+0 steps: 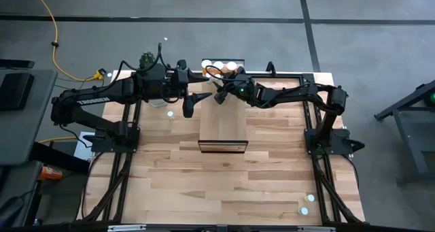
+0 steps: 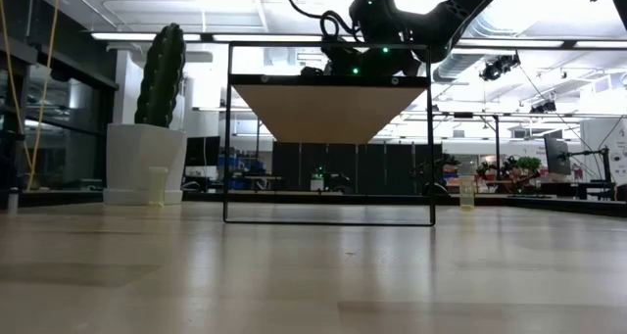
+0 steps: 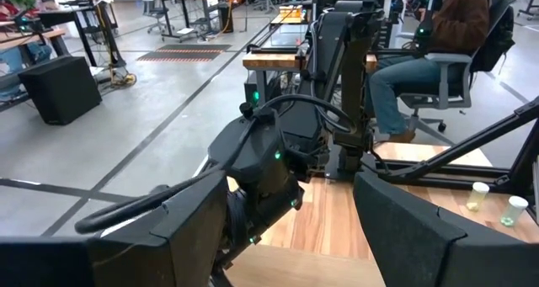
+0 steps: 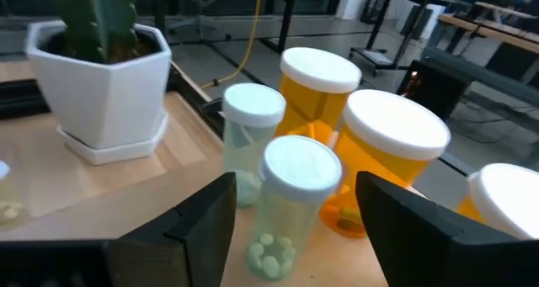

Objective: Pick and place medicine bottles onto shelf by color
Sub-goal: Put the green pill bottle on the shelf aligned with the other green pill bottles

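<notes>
the right gripper (image 4: 295, 224) stands with its jaws spread wide and empty on either side of a pale green bottle (image 4: 290, 204), whose white cap sits just between the two dark fingers (image 4: 198, 224) without either one pressing on it. it looks like the release at the end of a placing, or else the approach to a fresh pick; the pictures do not settle which. a second pale green bottle (image 4: 251, 140) stands just behind, and three orange bottles (image 4: 383, 165) crowd in beside them, nearly touching. the next move calls for care: the bottles are packed close, so any lift or retreat must go straight back without knocking a neighbour over.

from above, the right gripper (image 1: 221, 92) reaches across the far end of the shelf (image 1: 223, 126), its arm stretched long and low from its base at the right side of the table (image 1: 272, 177), wrist turned toward the bottle cluster (image 1: 219, 67) at the table's far edge near the white cactus pot (image 4: 101, 89).

the left gripper (image 1: 190, 101) hovers just beside the shelf's left edge, jaws open and holding nothing, arm folded in from the left and waiting. more pale bottles stand apart: one (image 1: 170, 113) near the left gripper, two (image 1: 306, 206) well away at the near right corner.
</notes>
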Robot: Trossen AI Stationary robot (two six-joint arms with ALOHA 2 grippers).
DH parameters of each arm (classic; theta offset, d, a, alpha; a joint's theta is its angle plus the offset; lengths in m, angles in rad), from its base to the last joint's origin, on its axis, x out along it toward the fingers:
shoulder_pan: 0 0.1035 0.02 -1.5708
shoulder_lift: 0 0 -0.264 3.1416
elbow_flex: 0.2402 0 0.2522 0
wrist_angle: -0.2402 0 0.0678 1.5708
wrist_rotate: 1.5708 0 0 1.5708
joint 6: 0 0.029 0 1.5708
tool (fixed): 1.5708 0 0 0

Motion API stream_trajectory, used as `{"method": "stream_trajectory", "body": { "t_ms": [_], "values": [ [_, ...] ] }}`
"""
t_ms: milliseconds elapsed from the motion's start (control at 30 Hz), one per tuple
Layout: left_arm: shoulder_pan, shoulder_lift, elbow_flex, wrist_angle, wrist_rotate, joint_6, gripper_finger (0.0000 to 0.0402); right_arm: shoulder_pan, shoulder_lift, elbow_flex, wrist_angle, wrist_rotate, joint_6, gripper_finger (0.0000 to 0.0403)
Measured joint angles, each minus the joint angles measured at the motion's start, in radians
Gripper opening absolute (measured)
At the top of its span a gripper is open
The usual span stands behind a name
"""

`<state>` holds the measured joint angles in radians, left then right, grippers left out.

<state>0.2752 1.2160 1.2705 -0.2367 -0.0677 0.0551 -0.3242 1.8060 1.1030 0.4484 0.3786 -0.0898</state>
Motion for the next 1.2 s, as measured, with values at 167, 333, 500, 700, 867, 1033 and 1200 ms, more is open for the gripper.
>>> {"method": "stream_trajectory", "body": {
  "t_ms": [167, 333, 500, 700, 867, 1033, 1200],
  "values": [
    [0.000, -0.006, 0.000, 0.000, 0.000, 0.000, 0.0250, 0.016, -0.001, 0.000, -0.028, 0.063, -0.046, 0.0236],
    [0.000, -0.016, 0.000, 0.000, -0.005, 0.000, 0.0250, 0.029, -0.022, 0.000, -0.115, 0.083, -0.046, 0.0236],
    [0.000, -0.030, 0.000, 0.000, -0.006, 0.000, 0.0250, 0.048, -0.065, 0.000, -0.166, 0.082, -0.004, 0.0236],
    [0.000, -0.043, 0.000, -0.021, -0.007, 0.000, 0.0250, 0.091, -0.145, -0.008, -0.316, 0.068, 0.032, 0.0236],
    [-0.001, -0.046, 0.000, -0.038, -0.006, -0.001, 0.0250, 0.147, -0.286, -0.117, -0.370, 0.029, 0.051, 0.0236],
    [-0.034, -0.065, -0.074, 0.040, 0.019, 0.001, 0.0250, 0.205, -0.517, -0.336, -0.312, 0.036, 0.097, 0.0236],
    [-0.081, -0.159, -0.344, 0.300, 0.021, -0.002, 0.0250, 0.254, -0.749, -0.544, -0.137, 0.036, 0.112, 0.0236]
  ]
}}
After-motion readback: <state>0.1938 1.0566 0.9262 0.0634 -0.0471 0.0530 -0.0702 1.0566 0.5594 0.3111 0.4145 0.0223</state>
